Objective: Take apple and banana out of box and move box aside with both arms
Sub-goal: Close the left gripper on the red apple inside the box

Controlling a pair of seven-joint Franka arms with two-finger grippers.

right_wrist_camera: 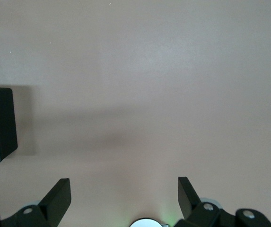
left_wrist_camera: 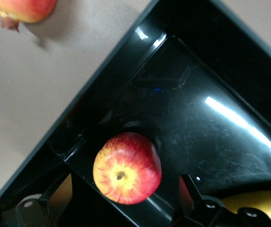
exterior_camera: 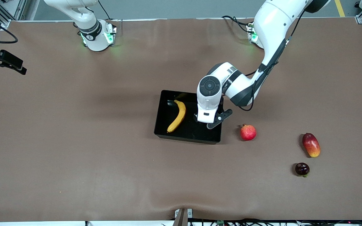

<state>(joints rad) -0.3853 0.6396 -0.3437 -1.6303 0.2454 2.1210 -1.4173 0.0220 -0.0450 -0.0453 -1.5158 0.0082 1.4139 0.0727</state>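
Observation:
The black tray [exterior_camera: 187, 138] sits mid-table. The yellow banana [exterior_camera: 178, 115] lies in it toward the right arm's end; it also shows in the left wrist view [left_wrist_camera: 260, 205]. The red-and-yellow apple [left_wrist_camera: 127, 168] rests on the tray floor [left_wrist_camera: 187, 109], hidden in the front view under the left arm's hand. My left gripper [left_wrist_camera: 127, 189] is above the tray, open, its fingers [left_wrist_camera: 186, 189] still higher than the apple. My right gripper [right_wrist_camera: 124, 198] is open and empty over bare table near its own base, waiting.
A red pomegranate [exterior_camera: 248, 132] lies just beside the tray toward the left arm's end, also in the left wrist view [left_wrist_camera: 24, 8]. A red-and-yellow mango [exterior_camera: 311, 144] and a dark purple fruit [exterior_camera: 302, 169] lie further toward that end. The tray's corner [right_wrist_camera: 3, 124] shows in the right wrist view.

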